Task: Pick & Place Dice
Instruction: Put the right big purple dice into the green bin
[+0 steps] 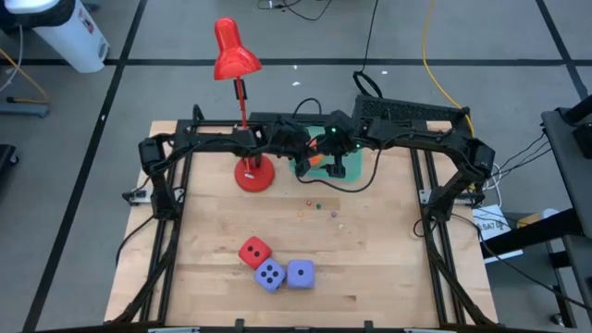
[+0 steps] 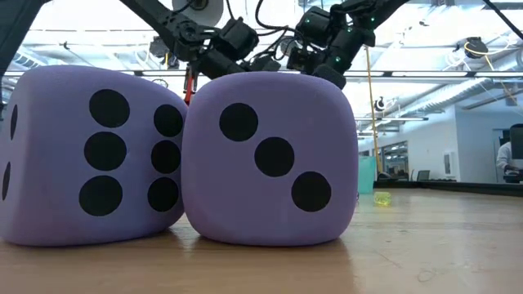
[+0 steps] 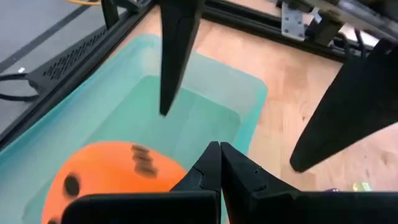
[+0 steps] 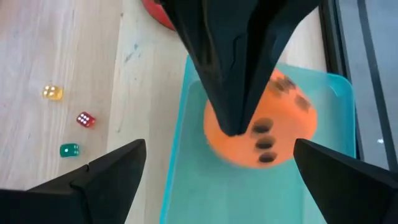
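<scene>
Right wrist view shows you the orange die [image 4: 264,134] sitting in the teal bin [image 4: 180,180] at the worktop's far middle. Left claw [image 3: 217,163] is pinched shut just above it, holding nothing; right claw [image 4: 214,180] hangs wide open, empty. Both crowd the bin, so they could collide or knock it.

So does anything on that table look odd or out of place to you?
Only small things. Several tiny dice, yellow, red, green and purple, lie loose on the bare wood mid-table, dwarfed by the big foam ones. The orange die sits alone in the teal bin, while the red die and two purple dice cluster near the front edge.
</scene>
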Robot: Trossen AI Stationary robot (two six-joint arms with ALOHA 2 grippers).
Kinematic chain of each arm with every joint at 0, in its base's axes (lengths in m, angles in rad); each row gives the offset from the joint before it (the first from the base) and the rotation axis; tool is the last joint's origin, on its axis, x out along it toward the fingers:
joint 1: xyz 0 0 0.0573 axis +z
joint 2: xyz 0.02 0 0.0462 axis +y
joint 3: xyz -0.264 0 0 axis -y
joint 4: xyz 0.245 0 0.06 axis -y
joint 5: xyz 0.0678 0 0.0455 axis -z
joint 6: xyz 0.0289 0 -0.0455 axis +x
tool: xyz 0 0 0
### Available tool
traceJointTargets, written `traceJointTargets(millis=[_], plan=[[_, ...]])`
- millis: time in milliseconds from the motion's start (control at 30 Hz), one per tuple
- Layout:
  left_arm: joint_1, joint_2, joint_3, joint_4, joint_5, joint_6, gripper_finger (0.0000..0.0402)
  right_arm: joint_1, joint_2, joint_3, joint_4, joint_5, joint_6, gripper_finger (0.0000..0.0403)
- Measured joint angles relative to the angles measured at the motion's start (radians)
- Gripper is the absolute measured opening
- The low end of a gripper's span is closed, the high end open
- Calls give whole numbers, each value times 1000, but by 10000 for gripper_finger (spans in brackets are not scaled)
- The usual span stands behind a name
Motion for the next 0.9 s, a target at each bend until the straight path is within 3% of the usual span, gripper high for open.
traceJointTargets(millis=[200,367,667,900], plan=[[-12,-48,0,-6,-20,45,1,-2,0,0,-12,40,13,398],[-16,-176,-5,-89,-84,108,1,-8,-28,0,-37,46,25,396],[-40,-646,-165,-214,-161,136,1,-29,-256,-35,-21,-120,118,394],[-86,-1004,-459,-193,-163,44,0,-26,-546,-339,297,-163,263,370]])
